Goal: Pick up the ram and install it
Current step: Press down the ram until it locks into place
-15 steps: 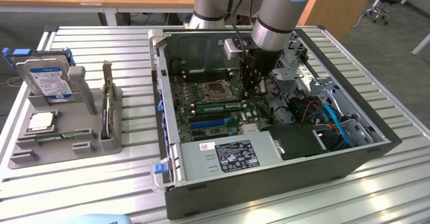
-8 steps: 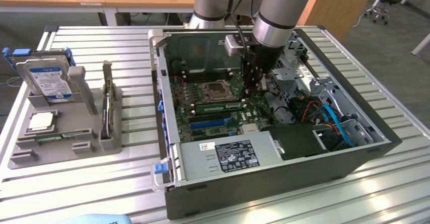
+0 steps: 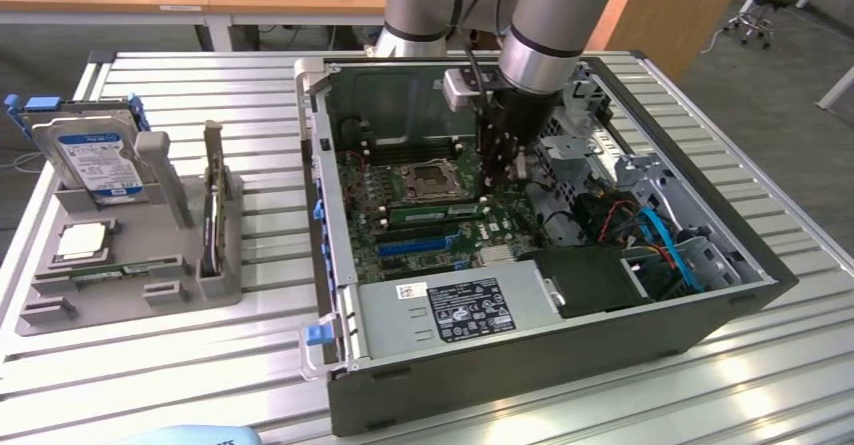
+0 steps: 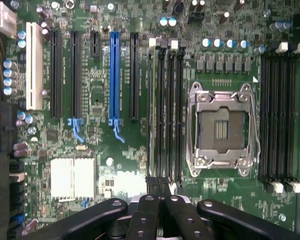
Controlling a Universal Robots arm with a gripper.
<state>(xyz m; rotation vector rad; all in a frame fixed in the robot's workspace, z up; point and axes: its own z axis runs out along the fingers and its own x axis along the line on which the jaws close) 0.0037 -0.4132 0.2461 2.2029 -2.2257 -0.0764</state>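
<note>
My tool (image 3: 503, 170) hangs inside the open computer case (image 3: 534, 365), pointed down at the motherboard (image 3: 427, 215), with its fingers (image 4: 157, 187) pressed together and nothing between them. In the wrist view the two fingertips meet just at the end of the bank of memory slots (image 4: 165, 110) that lies beside the empty processor socket (image 4: 221, 129). The ram (image 4: 151, 110) stands on edge in the outermost slot of that bank, on the side away from the socket, and my closed fingertips sit right at its near end; I cannot tell whether they touch it. In the exterior view the same green stick (image 3: 434, 208) lies just below the socket, close beside my tool.

Past the socket from my tool is a second bank of black memory slots (image 4: 277, 115) with white latches. On the other side of the ram run the long expansion slots, one of them blue (image 4: 114, 75), and near my fingers sits a pale finned heatsink (image 4: 72, 179).

Well away from my tool, out on the slatted desk (image 3: 160, 385), a grey holder (image 3: 127, 265) carries a blue-labelled hard drive (image 3: 91, 160) standing upright and a square silver-topped chip (image 3: 83, 240) lying flat.
</note>
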